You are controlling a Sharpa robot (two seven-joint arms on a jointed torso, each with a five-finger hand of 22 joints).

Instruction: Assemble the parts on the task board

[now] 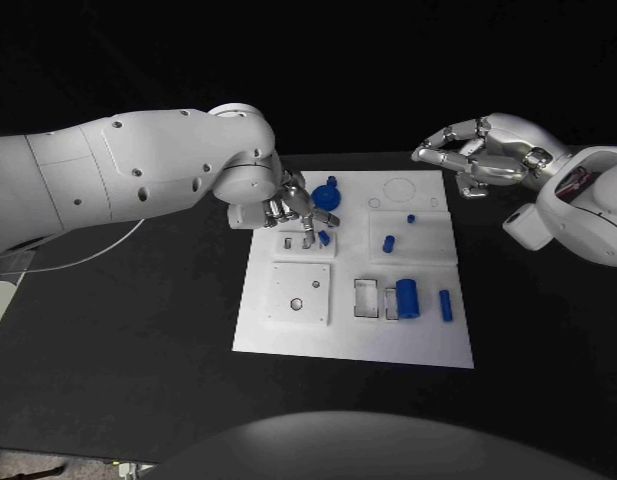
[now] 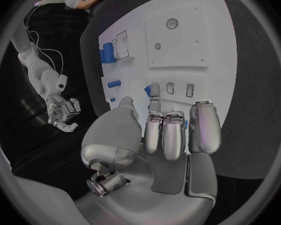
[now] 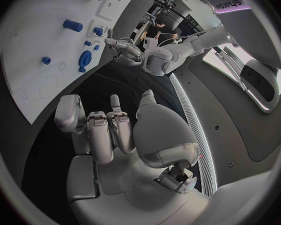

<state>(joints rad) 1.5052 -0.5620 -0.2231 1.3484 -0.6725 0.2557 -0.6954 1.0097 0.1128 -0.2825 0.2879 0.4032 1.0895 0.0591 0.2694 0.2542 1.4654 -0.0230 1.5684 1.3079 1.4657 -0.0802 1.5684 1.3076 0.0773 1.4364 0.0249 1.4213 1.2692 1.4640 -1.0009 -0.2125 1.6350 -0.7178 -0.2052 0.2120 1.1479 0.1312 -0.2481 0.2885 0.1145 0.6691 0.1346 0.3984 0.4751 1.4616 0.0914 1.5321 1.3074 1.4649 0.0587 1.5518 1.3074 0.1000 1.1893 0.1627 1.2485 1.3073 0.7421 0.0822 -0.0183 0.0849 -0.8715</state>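
Note:
The white task board (image 1: 297,335) lies mid-table. My left hand (image 1: 291,213) hangs over its far left part, fingers pointing down, and one fingertip (image 2: 155,89) meets a small blue piece (image 1: 324,238) beside two small slots (image 2: 180,89). Whether that piece is pinched is unclear. A round blue part (image 1: 327,195) stands just beyond the hand. A small peg (image 1: 411,218), a short cylinder (image 1: 389,243), a thick cylinder (image 1: 408,298) and a thin pin (image 1: 445,305) lie on the board's right half. My right hand (image 1: 474,155) hovers off the far right corner, fingers curled in on nothing.
A square plate with two holes (image 1: 300,294) sits at the board's near left, with a rectangular recess (image 1: 367,298) beside the thick cylinder. A white cable (image 1: 92,258) runs across the table on the left. Bare black table surrounds the board.

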